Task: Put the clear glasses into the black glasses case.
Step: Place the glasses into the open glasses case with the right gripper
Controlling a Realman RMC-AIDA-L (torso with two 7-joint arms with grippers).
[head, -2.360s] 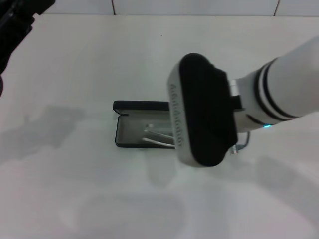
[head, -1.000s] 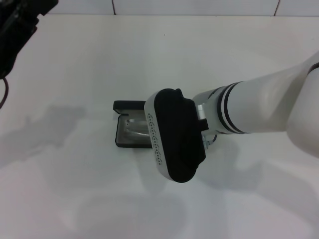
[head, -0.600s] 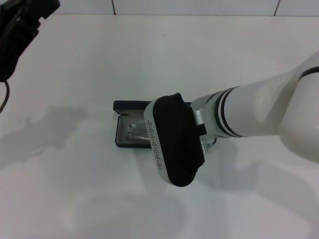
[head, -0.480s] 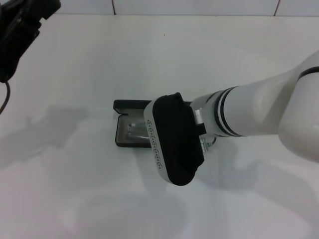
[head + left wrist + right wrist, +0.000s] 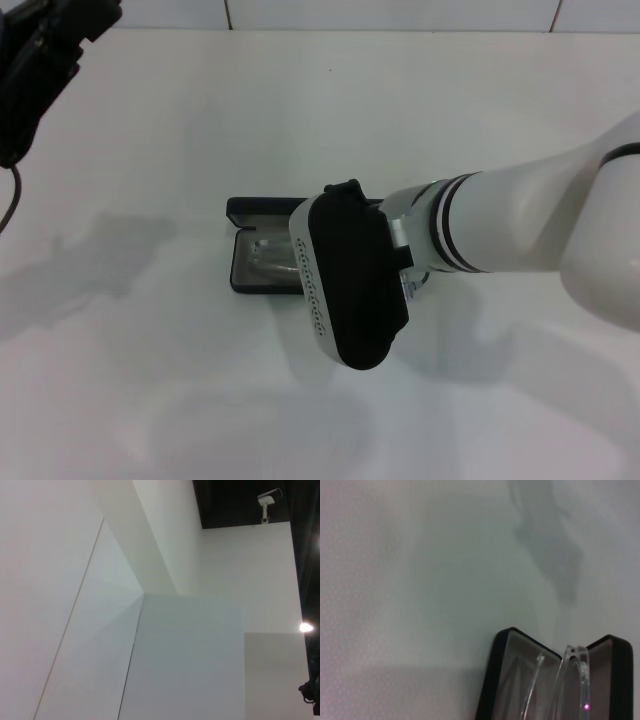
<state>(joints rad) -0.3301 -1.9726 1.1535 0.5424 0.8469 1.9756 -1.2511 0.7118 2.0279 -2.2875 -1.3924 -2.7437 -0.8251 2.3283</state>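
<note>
Since the earliest frame the right arm has swung lower and toward the left of the head view, so its black, rounded wrist housing now covers the right half of the black glasses case (image 5: pixel 252 262), where before it hung higher and further right. One case lies open on the smooth white table (image 5: pixel 180 130), near the middle of the frame: a hard rectangular shell with rounded corners and a pale grey lining. One pair of clear glasses (image 5: pixel 570 685) sits in it, colourless plastic with thin arms and a rounded lens edge; they seem to be still held by the right gripper, though the close view is hazy. No lettering can be read. The right gripper's fingers are hidden, so I cannot tell their state. The left gripper (image 5: pixel 40 50) is dark, at the upper left corner.
</note>
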